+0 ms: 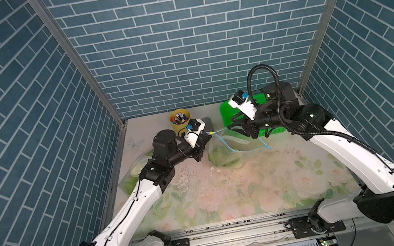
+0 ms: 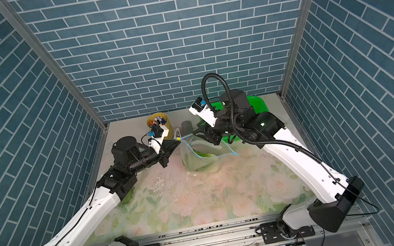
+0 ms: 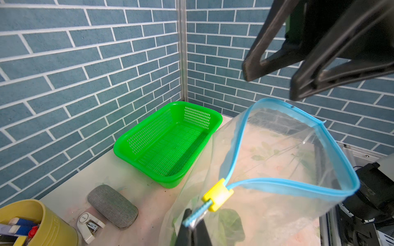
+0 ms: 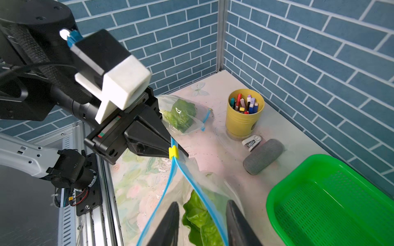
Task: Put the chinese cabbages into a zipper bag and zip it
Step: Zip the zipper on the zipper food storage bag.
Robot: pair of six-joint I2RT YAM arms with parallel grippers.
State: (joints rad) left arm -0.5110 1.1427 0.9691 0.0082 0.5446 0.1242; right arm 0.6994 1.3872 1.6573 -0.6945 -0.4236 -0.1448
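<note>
Blue-rimmed zipper bag [image 3: 277,166]: I had left gripper [image 4: 183,154] clamped on its slider corner, right gripper [image 3: 271,83] jaws apart above cabbage [image 4: 200,219].

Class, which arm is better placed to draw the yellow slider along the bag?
Right. The right gripper has jaws open over the blue zip track; the left gripper is shut on the zipper bag beside the yellow slider, anchoring it.

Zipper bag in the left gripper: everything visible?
The zipper bag is clear soft plastic with a blue zip track and a yellow slider at one end, mouth gaping open. The left gripper is shut on the corner beside the slider; the bottom sags on the table. Green cabbage leaves show inside. The right gripper hangs open by the far rim.
</note>
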